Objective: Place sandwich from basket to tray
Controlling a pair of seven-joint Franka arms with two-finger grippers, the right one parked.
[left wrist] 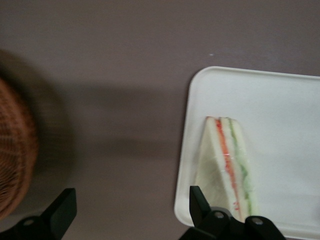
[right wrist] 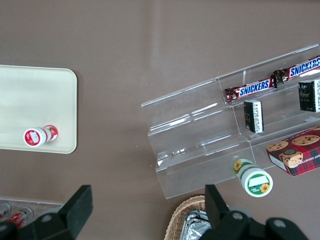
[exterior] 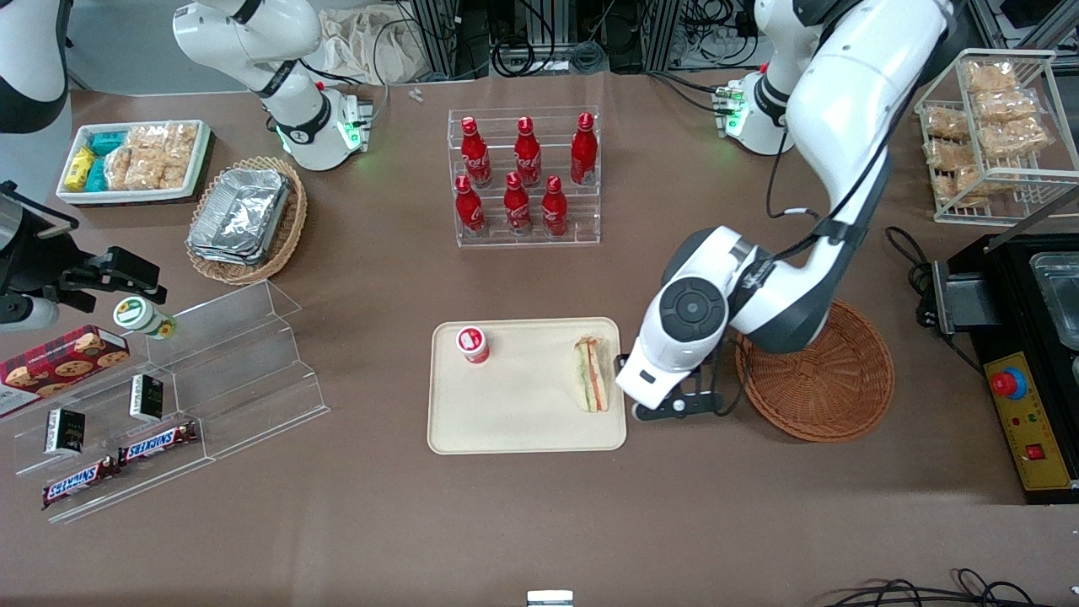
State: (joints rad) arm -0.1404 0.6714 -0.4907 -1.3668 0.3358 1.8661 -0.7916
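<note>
Lying on the tray (exterior: 523, 421) at its basket-side edge: sandwich (exterior: 592, 374), free of any grip. Hovering with fingers spread apart and holding nothing: hand (exterior: 666, 410), over bare desk (exterior: 539, 523) between tray and basket (exterior: 834, 396). Passing well above the sandwich if swinging trayward while staying at this height.

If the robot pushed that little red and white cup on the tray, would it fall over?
Maybe. The cup stands upright on the smooth tray, so it would probably slide first, and a high push might tip it. Being round, it could roll if it tipped over. The gripper hovers open beside the sandwich.
</note>
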